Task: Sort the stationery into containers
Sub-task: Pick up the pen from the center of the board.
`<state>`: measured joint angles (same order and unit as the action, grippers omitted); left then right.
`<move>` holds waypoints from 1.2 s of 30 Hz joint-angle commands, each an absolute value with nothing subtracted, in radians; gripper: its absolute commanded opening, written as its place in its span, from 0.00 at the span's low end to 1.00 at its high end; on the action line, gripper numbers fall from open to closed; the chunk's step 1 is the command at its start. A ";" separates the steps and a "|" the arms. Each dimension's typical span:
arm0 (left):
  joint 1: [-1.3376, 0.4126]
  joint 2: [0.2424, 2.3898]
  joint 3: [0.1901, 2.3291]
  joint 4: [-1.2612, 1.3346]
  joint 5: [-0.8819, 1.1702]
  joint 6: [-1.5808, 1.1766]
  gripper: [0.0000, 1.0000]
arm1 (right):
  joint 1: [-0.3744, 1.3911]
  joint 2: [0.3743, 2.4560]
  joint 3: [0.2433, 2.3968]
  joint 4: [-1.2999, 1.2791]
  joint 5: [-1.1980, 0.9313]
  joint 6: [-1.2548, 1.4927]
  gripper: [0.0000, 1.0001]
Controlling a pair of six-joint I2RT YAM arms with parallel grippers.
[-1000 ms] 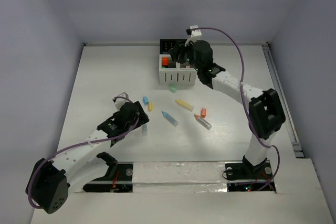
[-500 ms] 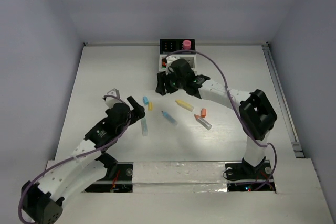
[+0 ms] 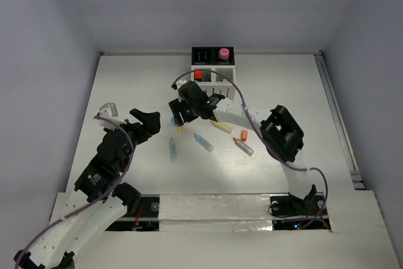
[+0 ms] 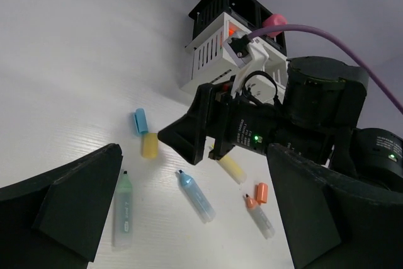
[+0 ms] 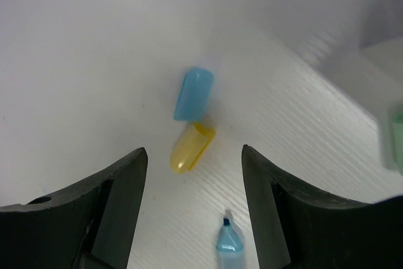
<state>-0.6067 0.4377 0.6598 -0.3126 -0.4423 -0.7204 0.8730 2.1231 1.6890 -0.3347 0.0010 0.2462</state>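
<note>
Hovering above the blue cap (image 5: 193, 93) and yellow cap (image 5: 191, 147), the right gripper (image 5: 193, 154) stands parted and empty, partly masking them from overhead. Left gripper (image 3: 148, 122) gapes wide, empty. Blue highlighter (image 5: 227, 242) is cropped at the right wrist view's edge; the organizer (image 3: 213, 77) stands well beyond.

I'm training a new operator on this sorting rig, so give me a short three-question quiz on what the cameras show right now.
1. True or false: the left claw grips a highlighter.
2. Seen from the right wrist, what lies under the open right claw? A) a pair of scissors B) a blue cap and a yellow cap C) a ruler
3. Fill in: the pink-topped item stands in a ____ compartment of the organizer.
Key: 1 false, it is open and empty; 2 B; 3 black.
</note>
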 commanded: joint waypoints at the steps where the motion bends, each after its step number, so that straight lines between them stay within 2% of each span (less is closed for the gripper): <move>1: -0.604 0.428 0.638 -0.290 -0.417 -0.684 0.99 | 0.874 1.982 1.614 -0.360 0.095 0.210 0.67; 11: -0.604 0.471 0.667 -0.212 -0.290 -0.568 0.99 | 0.874 1.829 1.333 -0.451 0.008 0.146 0.74; 16: -0.604 0.489 0.712 -0.193 -0.268 -0.497 0.99 | 0.874 1.882 1.351 -0.483 -0.055 0.132 0.74; 23: -0.604 0.483 0.699 -0.192 -0.275 -0.485 0.99 | 0.874 1.989 1.431 -0.494 -0.046 0.129 0.67; 27: -0.604 0.472 0.698 -0.196 -0.282 -0.483 0.99 | 0.874 2.031 1.453 -0.512 -0.006 0.140 0.57; 29: -0.604 0.474 0.695 -0.193 -0.272 -0.488 0.99 | 0.874 2.046 1.457 -0.514 0.046 0.152 0.55; 31: -0.604 0.480 0.693 -0.189 -0.258 -0.491 0.99 | 0.874 2.055 1.468 -0.521 0.045 0.161 0.37; 32: -0.604 0.486 0.695 -0.189 -0.255 -0.489 0.99 | 0.874 2.065 1.486 -0.529 0.040 0.173 0.31; 33: -0.604 0.489 0.695 -0.189 -0.255 -0.488 0.99 | 0.874 2.071 1.493 -0.537 0.041 0.179 0.19; 36: -0.604 0.489 0.693 -0.193 -0.242 -0.492 0.99 | 0.874 2.050 1.506 -0.538 0.052 0.205 0.08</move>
<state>-0.6067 0.4870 0.6682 -0.2310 -0.2630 -0.5045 0.8711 2.0407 1.4704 -0.5133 0.0265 0.1734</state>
